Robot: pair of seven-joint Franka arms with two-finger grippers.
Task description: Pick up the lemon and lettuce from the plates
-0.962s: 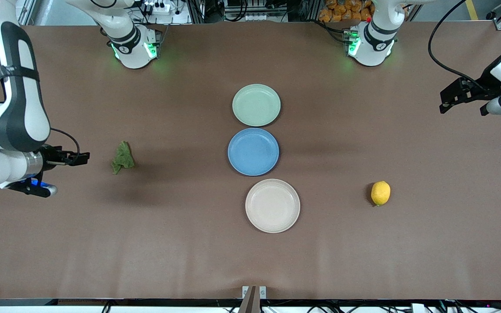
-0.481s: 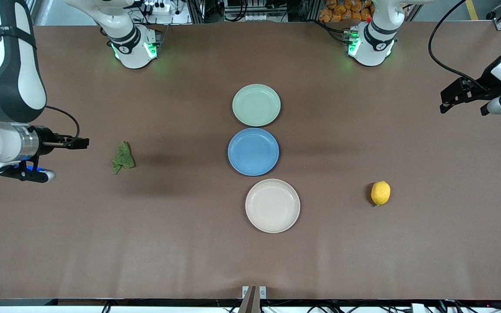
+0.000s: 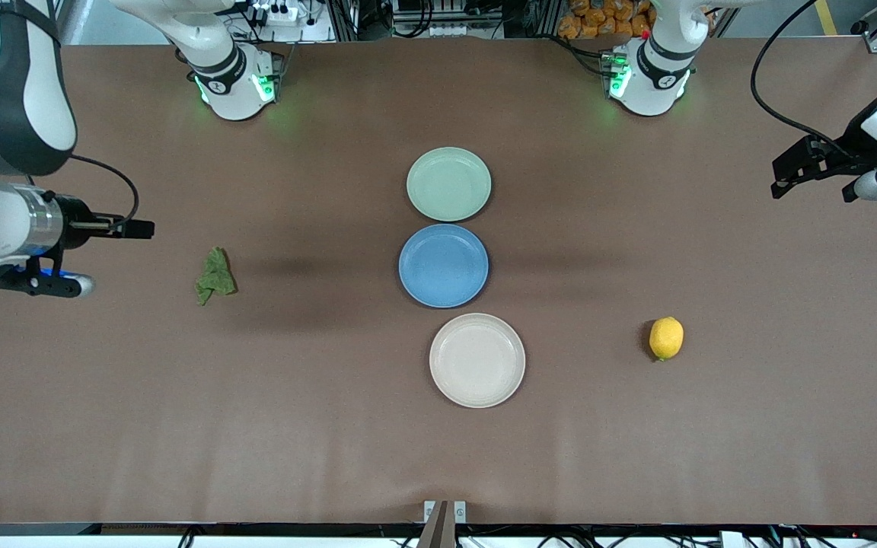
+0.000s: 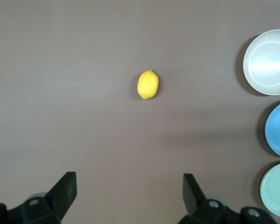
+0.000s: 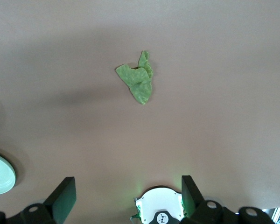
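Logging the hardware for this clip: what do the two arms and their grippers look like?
Both arms are glossy white with black joint sections, and their round white bases glow green. A thin black cable loops along each forearm. The right gripper is black on a silver wrist ring, with a blue light on the camera bracket beneath. The left gripper is black and boxy. In the wrist views, each gripper's fingers are flat, black and angular.

Bare table point(image 3: 317, 426) surrounds the lettuce point(image 3: 215, 275) and the lemon point(image 3: 666, 337); three plates point(image 3: 448, 184) line the middle.
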